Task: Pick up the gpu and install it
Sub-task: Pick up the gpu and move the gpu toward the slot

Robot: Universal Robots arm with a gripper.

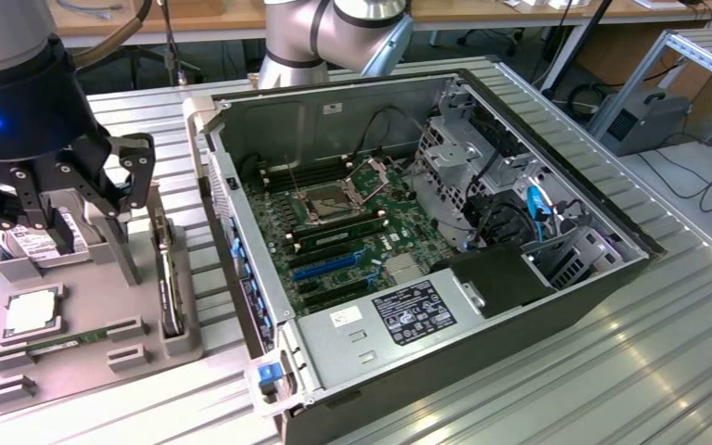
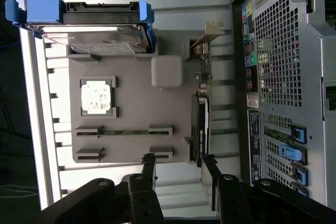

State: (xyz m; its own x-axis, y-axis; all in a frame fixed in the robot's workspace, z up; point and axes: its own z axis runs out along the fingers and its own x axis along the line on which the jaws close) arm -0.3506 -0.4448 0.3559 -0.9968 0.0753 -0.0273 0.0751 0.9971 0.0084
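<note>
Hand (image 2: 178,163) open & empty above tray (image 2: 131,111); gpu (image 2: 201,124) stands on edge below, offset from hand's centre twd PC case (image 2: 286,51), long axis crosswise to closing dir.

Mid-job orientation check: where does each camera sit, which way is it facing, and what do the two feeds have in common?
Exterior view: off the arm, raised, angled down over the open computer case and the grey tray; the arm and its open gripper show.
Wrist view: on the wrist, facing straight down onto the tray; the gripper shows.
Shared: tray, case, gripper, and the gpu standing on edge in the tray.
</note>
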